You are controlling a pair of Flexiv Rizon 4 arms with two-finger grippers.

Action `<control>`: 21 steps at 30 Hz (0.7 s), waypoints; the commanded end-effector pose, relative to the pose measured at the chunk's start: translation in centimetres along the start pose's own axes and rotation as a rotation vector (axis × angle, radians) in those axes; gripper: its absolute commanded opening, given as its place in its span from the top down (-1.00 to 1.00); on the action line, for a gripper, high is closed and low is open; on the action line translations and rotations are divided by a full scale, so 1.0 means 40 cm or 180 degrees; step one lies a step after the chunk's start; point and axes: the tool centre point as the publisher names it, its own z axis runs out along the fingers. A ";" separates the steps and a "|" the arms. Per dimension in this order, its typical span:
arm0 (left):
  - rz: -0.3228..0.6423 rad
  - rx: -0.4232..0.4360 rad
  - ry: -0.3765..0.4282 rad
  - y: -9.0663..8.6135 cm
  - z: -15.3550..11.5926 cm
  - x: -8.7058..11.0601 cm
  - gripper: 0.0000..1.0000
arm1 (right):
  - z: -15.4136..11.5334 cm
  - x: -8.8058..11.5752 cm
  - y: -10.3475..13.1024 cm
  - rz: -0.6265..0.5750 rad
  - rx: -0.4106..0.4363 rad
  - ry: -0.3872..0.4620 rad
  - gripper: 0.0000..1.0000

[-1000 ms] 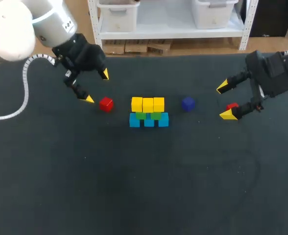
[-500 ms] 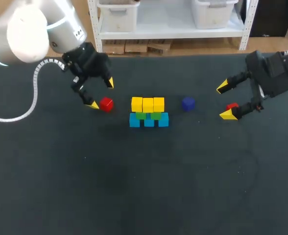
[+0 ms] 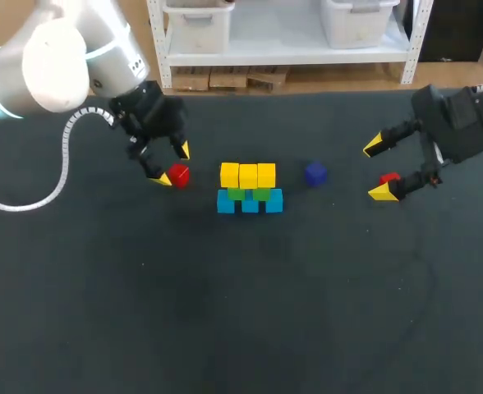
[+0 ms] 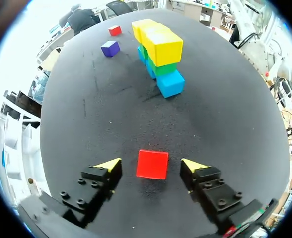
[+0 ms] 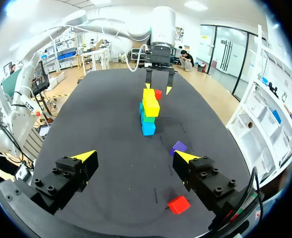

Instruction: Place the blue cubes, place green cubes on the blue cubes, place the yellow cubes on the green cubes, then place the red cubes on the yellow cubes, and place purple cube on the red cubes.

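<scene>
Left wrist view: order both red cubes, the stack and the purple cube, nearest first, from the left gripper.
1. Near red cube, between the left gripper's open fingers.
2. Stack, ahead.
3. Purple cube, farther ahead.
4. Far red cube, farthest out.

I see a dark tabletop point(image 3: 225, 312) with a row of blue cubes point(image 3: 250, 202) resting near its middle. A red cube point(image 3: 178, 174) lies to their left, a purple cube point(image 3: 315, 173) to their right, and a second red cube point(image 3: 389, 178) farther right.
</scene>
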 end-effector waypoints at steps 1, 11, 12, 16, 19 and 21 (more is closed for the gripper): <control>-0.0003 0.0014 -0.0006 0.009 0.003 0.002 -0.05 | 0.002 0.001 -0.002 -0.0003 -0.0002 -0.0008 -1.00; -0.0047 0.0011 0.0007 0.006 0.005 0.005 0.80 | 0.002 0.001 -0.002 -0.0003 -0.0002 -0.0008 -1.00; -0.0058 0.0011 0.0009 0.004 0.004 0.005 1.00 | 0.002 0.001 -0.002 -0.0003 -0.0002 -0.0008 -1.00; -0.0093 -0.0030 0.0008 -0.001 -0.013 -0.006 1.00 | 0.002 0.001 -0.002 -0.0003 -0.0002 -0.0008 -1.00; -0.0132 -0.0125 0.0004 -0.005 -0.048 -0.026 1.00 | 0.002 0.001 -0.002 -0.0003 -0.0002 -0.0008 -1.00; -0.0172 -0.0193 0.0011 -0.009 -0.079 -0.047 1.00 | 0.002 0.001 -0.002 -0.0003 -0.0002 -0.0008 -1.00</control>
